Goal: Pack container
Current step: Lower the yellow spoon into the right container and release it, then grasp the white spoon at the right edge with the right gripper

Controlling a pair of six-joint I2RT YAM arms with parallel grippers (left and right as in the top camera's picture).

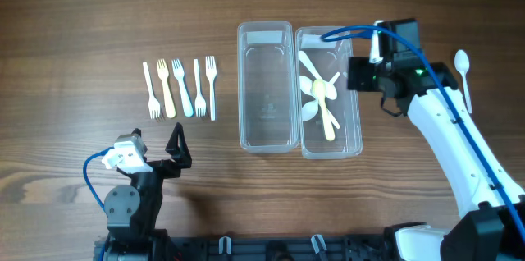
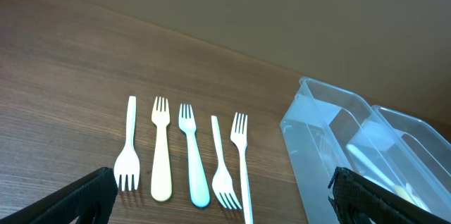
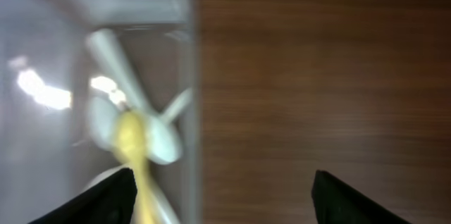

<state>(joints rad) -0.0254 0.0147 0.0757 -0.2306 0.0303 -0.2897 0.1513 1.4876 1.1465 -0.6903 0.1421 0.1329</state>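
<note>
Two clear plastic containers stand side by side mid-table. The left container (image 1: 266,134) is empty. The right container (image 1: 353,125) holds several plastic spoons (image 1: 321,95), white and one yellow (image 3: 131,143). Several plastic forks (image 1: 180,87), white, yellow and light blue, lie in a row to the left; they also show in the left wrist view (image 2: 189,157). One white spoon (image 1: 463,70) lies at the far right. My right gripper (image 1: 361,74) is open and empty at the right container's right edge (image 3: 194,111). My left gripper (image 1: 176,153) is open and empty, near the table's front, below the forks.
The wooden table (image 1: 82,31) carries nothing else. The blue cable (image 1: 459,105) runs along the right arm above the table.
</note>
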